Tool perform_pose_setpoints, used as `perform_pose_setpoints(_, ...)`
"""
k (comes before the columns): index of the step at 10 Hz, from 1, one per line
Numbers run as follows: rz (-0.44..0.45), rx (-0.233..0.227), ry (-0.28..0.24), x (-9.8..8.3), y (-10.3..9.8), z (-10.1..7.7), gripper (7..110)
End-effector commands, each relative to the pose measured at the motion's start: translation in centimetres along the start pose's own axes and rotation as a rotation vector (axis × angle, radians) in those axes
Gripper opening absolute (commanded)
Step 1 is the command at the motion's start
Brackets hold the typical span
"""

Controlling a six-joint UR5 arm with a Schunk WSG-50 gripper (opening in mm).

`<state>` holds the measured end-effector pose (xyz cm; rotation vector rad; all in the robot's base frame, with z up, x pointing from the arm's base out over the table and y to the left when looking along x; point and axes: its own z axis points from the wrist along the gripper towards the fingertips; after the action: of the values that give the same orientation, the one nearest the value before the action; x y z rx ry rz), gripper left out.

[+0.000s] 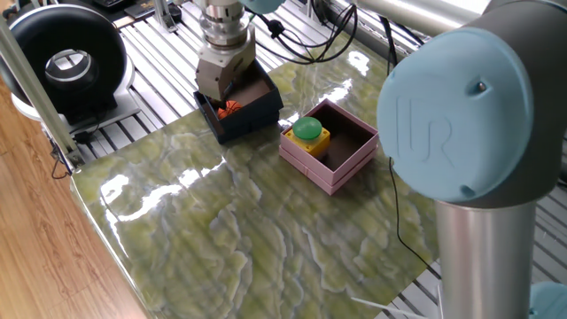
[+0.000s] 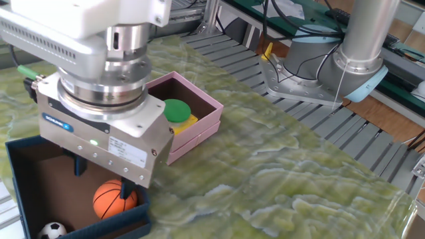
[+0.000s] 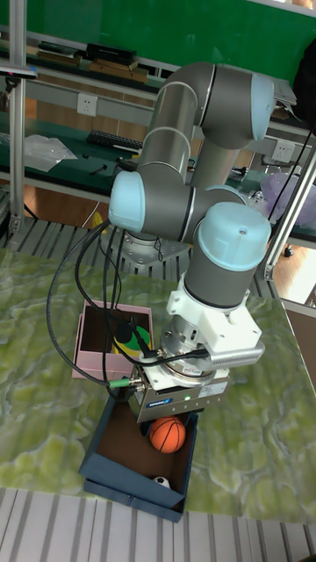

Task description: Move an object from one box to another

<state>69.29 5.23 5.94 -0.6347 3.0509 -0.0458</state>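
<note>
End effector is sitting low in the navy box, fingers spread and straddling the orange mini basketball without gripping it yet; the ball is resting on the box floor near a corner, just beside a tiny soccer ball. It's probably light and a bit squashy, and being round it's likely to squirt out. Best to pinch across its widest middle, then carry it to the pink box.

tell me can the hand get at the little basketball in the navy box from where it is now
Probably yes. The hand hangs right above the basketball inside the open-topped navy box, with nothing lying over the ball. The small soccer ball sits apart in the corner, out of the way.
</note>
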Motion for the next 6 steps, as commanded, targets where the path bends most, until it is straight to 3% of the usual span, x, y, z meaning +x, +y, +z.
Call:
perform_pose_setpoints(1,-0.011,-0.019,0.014,0.51,0.58,0.47,66)
perform_pose_setpoints(6,-0.014,-0.031,0.012,0.02,1.15,1.05,66)
